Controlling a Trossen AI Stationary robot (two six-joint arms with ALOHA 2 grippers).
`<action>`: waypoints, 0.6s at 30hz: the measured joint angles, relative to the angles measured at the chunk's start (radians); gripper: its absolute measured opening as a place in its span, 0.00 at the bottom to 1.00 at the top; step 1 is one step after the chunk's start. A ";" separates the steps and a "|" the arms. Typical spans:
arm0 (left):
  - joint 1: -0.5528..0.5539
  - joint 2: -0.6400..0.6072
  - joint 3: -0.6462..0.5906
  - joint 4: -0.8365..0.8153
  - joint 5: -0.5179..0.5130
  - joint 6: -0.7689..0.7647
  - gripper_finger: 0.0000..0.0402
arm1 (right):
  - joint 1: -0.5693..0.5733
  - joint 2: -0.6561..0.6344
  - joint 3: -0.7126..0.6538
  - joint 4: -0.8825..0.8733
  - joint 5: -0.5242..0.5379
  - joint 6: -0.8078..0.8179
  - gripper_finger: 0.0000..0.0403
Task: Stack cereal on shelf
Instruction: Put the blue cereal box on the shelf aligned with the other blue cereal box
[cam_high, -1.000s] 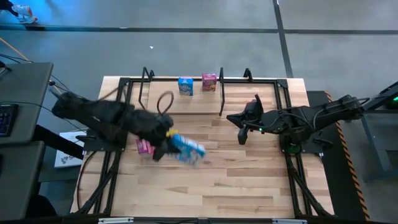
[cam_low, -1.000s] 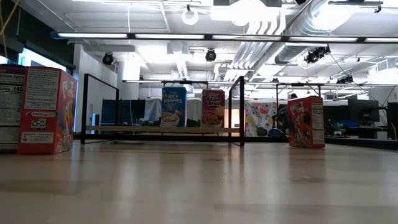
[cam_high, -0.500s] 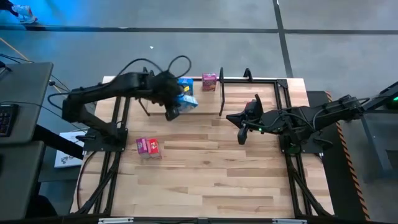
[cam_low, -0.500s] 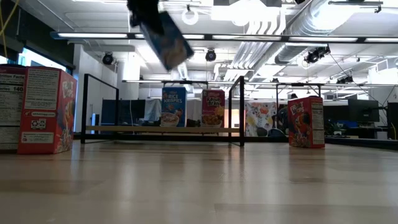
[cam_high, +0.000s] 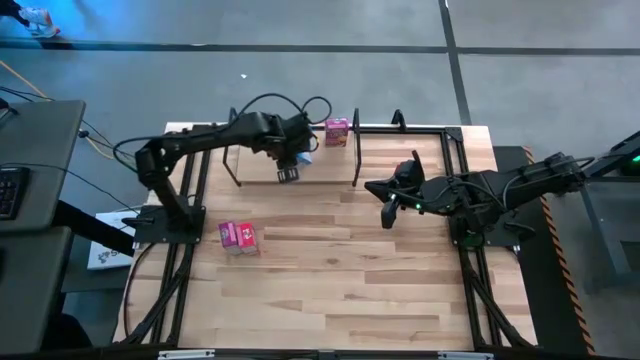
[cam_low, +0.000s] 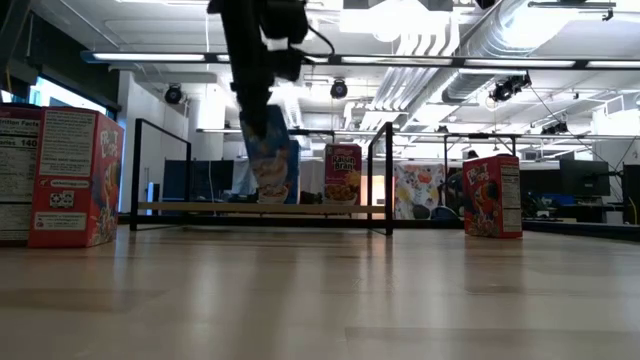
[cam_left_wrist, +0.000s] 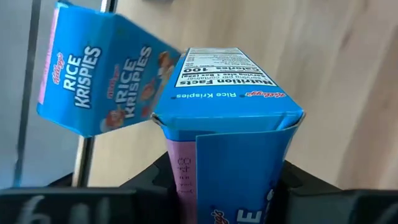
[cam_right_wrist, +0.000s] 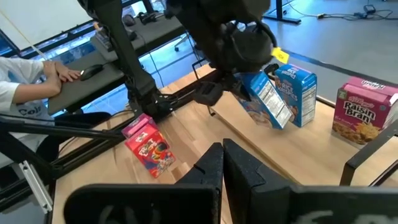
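Note:
My left gripper reaches over the shelf at the table's far edge, shut on a blue Rice Krispies box, which also shows in the low view. A second blue box and a pink Raisin Bran box stand upright on the shelf board. A pink box stands on the table at mid-left. My right gripper hovers shut and empty right of the shelf. My left gripper pinches the blue box's near end between its two fingers, one on each opposite side. The fingers come from above, slanting down toward the far edge. The box hangs tilted below them, close to the standing blue box; whether it touches the shelf, I cannot tell.
The shelf's black upright rails stand at both its ends. Red boxes stand at the left and right of the low view. A person sits at a desk beyond the table's left side.
My left gripper has carried the blue box from the table's mid-left up and toward the far edge, then down over the shelf beside the standing blue box. The box has stayed in the hold and hangs tilted.

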 joint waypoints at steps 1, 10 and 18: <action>0.005 0.009 0.000 0.000 -0.003 0.014 0.31 | 0.000 0.000 0.000 0.000 0.000 0.007 0.00; 0.018 0.027 0.000 0.000 0.018 0.098 0.31 | 0.000 0.000 0.000 0.000 0.000 0.026 0.00; 0.018 0.027 -0.001 0.043 0.013 0.160 0.31 | 0.000 0.000 0.000 0.000 0.010 0.033 0.00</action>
